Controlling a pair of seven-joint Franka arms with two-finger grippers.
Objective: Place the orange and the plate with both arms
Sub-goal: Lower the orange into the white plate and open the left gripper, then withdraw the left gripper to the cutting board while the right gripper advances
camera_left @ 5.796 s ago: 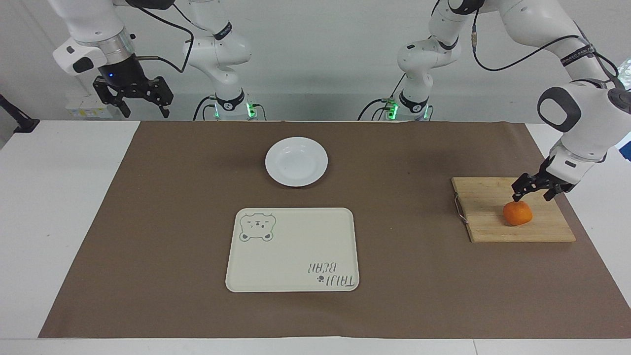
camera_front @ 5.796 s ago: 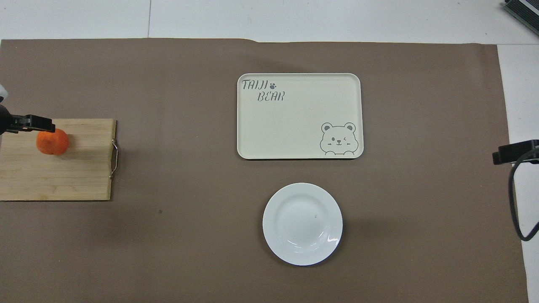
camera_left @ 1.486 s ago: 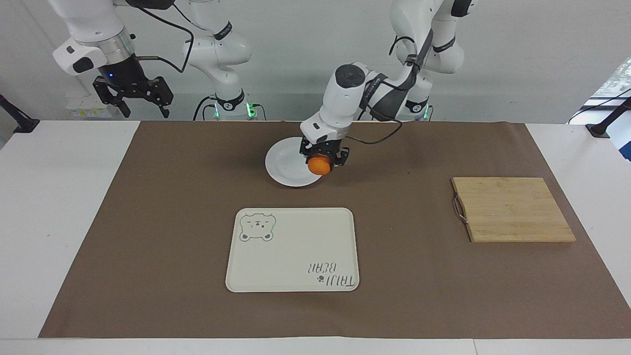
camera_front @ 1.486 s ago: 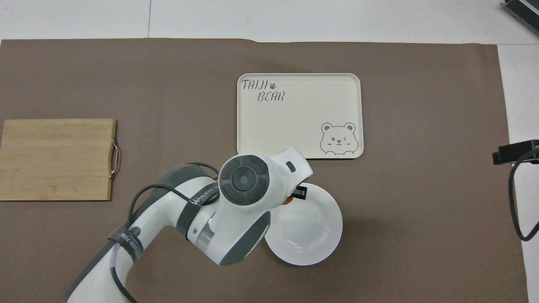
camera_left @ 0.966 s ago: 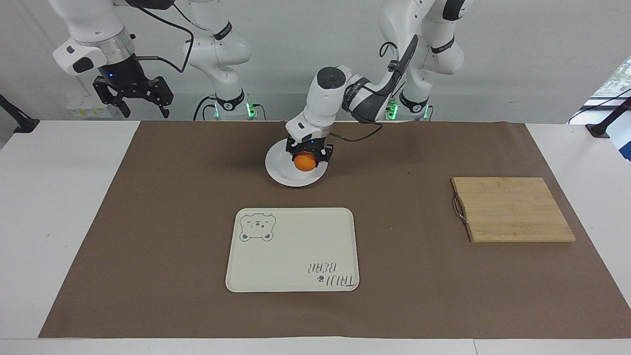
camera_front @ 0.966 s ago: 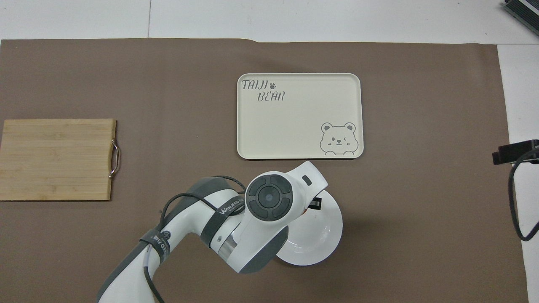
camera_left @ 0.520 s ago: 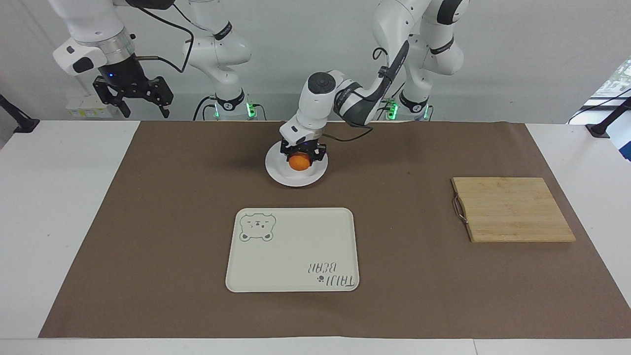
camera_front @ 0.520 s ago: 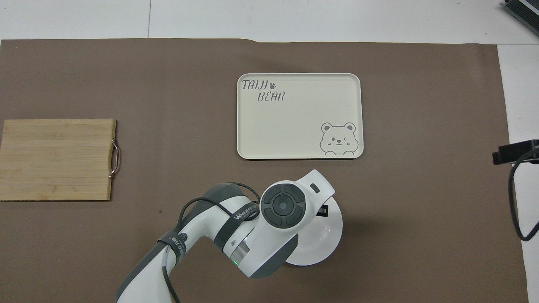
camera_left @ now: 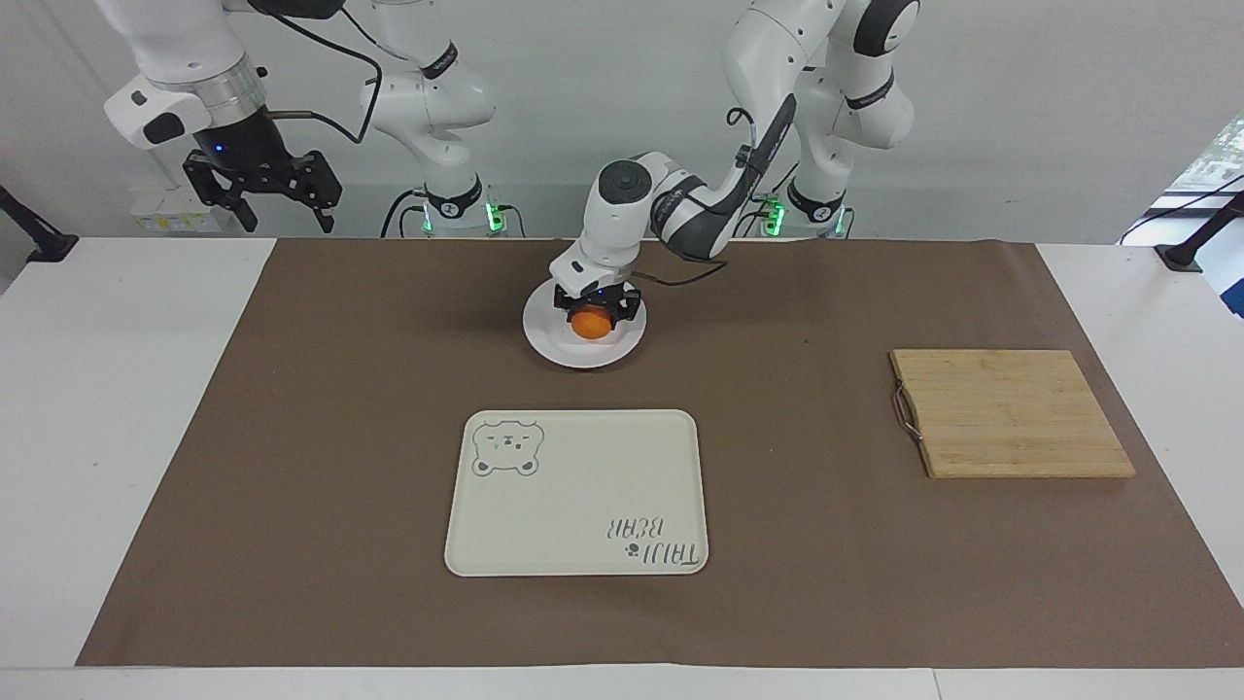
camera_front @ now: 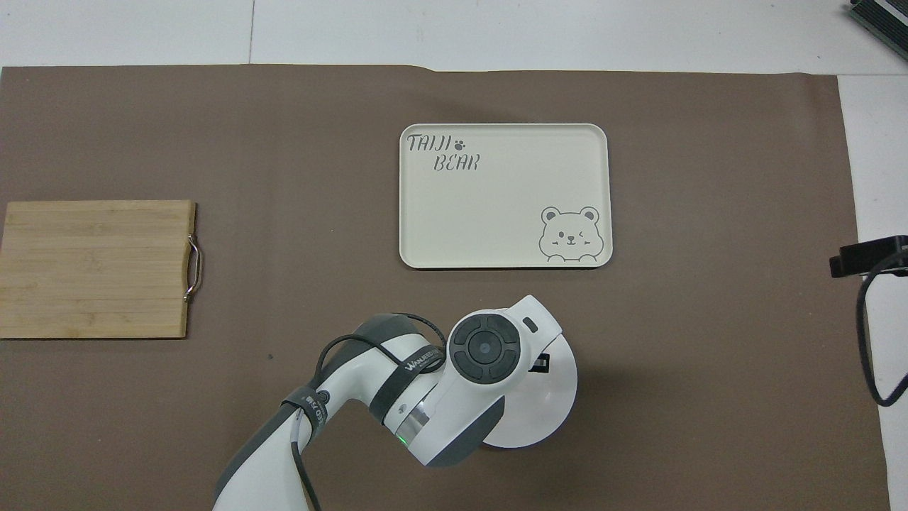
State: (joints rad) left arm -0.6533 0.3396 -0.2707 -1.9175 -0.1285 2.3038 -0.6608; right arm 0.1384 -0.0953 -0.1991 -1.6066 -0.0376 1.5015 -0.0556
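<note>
Brown mat (camera_left: pixel 292 437) on white table (camera_left: pixel 107 408), left gripper (camera_left: pixel 593 313) around orange (camera_left: pixel 589 325) over plate (camera_left: pixel 554 340), grip unclear, right gripper (camera_left: pixel 260 185) open, waiting.

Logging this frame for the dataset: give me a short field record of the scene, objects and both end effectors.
fruit: small round orange, in the well of the round glossy white plate
left end effector: low over the plate, around the orange
right end effector: open, raised off the right arm's end of the mat, waiting
tray: cream rectangular bear-print tray, bare, farther from the robots than the plate
board: wooden cutting board, bare
</note>
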